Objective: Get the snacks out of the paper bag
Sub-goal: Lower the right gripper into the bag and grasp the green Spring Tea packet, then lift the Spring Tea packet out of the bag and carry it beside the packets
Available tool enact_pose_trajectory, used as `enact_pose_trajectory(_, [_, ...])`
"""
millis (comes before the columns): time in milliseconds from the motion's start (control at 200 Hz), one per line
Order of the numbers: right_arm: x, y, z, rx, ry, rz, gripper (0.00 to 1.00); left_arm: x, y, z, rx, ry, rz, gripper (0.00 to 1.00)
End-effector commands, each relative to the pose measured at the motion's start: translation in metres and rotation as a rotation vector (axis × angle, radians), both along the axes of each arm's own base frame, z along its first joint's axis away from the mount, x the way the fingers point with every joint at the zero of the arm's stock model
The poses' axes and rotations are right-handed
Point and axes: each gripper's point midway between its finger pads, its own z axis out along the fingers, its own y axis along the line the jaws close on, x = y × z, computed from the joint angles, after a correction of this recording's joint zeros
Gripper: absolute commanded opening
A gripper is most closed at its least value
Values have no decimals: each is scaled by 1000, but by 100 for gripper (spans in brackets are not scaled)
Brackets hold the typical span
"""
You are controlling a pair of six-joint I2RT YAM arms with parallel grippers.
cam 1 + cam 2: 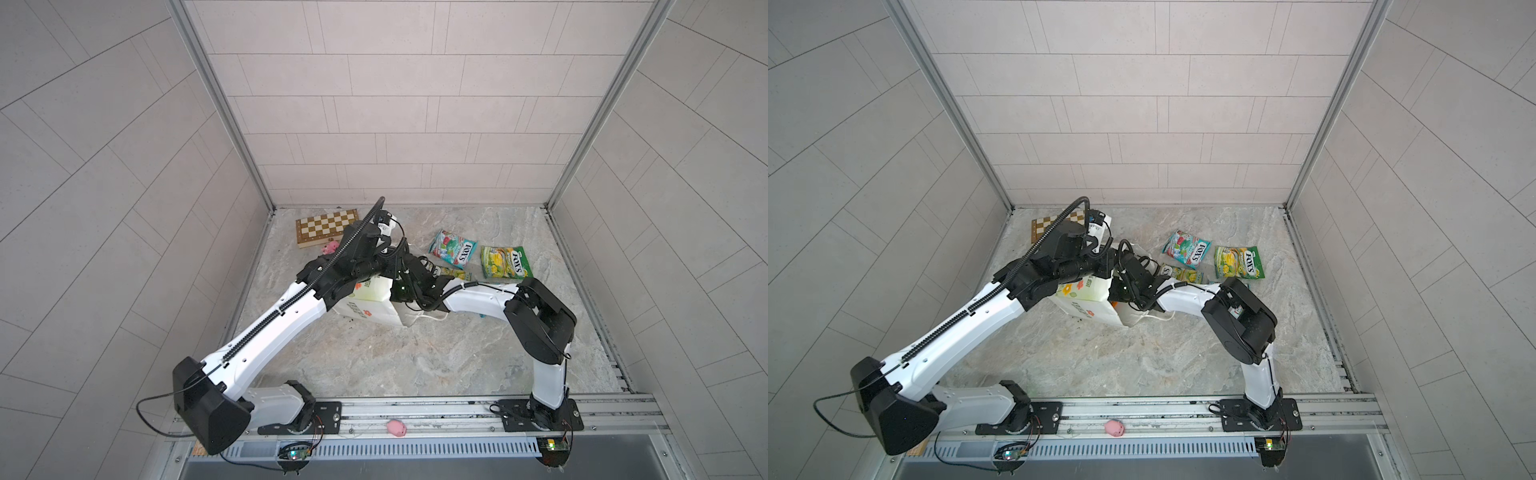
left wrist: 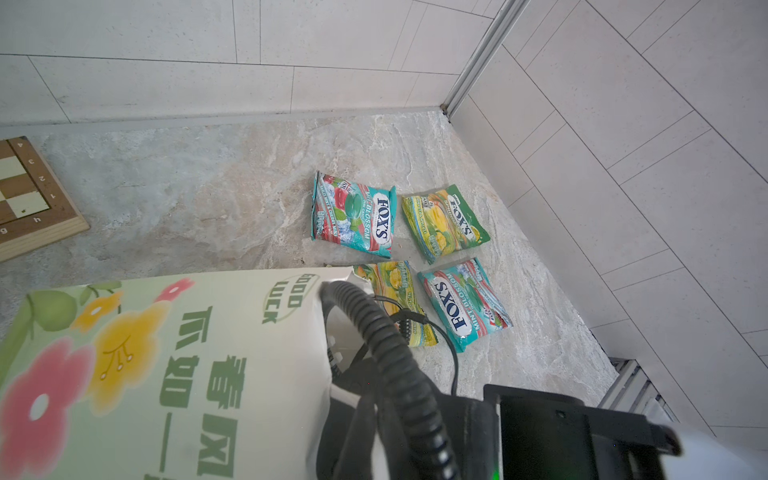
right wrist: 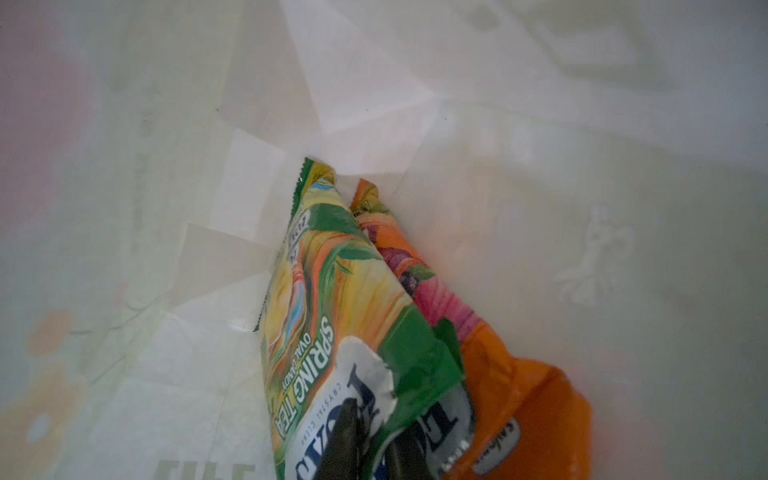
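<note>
Glossy foil could slip from your right gripper (image 3: 376,440), clamped on the yellow-green candy packet (image 3: 332,291) inside the white paper bag (image 1: 365,311) mid-table, or drag the touching orange packet (image 3: 519,395) out; left gripper (image 1: 393,268) is closed, hold unclear.

Pale tiled walls (image 1: 415,104) enclose a grey marbled floor (image 1: 374,353) — evenly, softly lit.

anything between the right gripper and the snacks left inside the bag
Nothing visible. Inside the paper bag, the right gripper is shut on the yellow-green packet, and the orange packet lies against it, uncovered.
</note>
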Motion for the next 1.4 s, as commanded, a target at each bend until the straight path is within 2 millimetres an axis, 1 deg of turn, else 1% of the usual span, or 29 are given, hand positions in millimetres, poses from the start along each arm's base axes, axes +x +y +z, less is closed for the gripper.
enact_pose_trajectory(0, [-3, -8, -15, -31, 19, -11, 0, -10, -12, 15, -54, -25, -68, 0])
enact_pose_trajectory(210, [-6, -21, 6, -4, -28, -3, 0, -10, -4, 10, -10, -28, -48, 0])
enact_pose_trajectory(345, [-12, -32, 24, 9, -67, 15, 0, -8, 6, 8, 30, -38, -5, 0])
enact_pose_trajectory(530, [-20, -57, 46, -18, -126, 8, 0, -7, 14, 2, 68, -35, 23, 0])
enact_pose_trajectory(751, [-27, -84, 71, -43, -182, -4, 0, -7, 12, 3, 62, -31, 16, 0])
enact_pose_trajectory(926, [-24, -112, 90, -17, -216, -46, 0, -8, 11, 3, 55, -27, 14, 0])
enact_pose_trajectory(1081, [-28, -127, 105, -15, -272, -53, 0, -8, 10, 5, 45, -27, 12, 0])
enact_pose_trajectory(1246, [-34, -147, 136, 6, -333, -51, 0, -6, 12, 4, 52, -30, 29, 0])
enact_pose_trajectory(1396, [-47, -160, 167, -9, -397, -25, 0, -4, 12, 4, 51, -26, 33, 0])
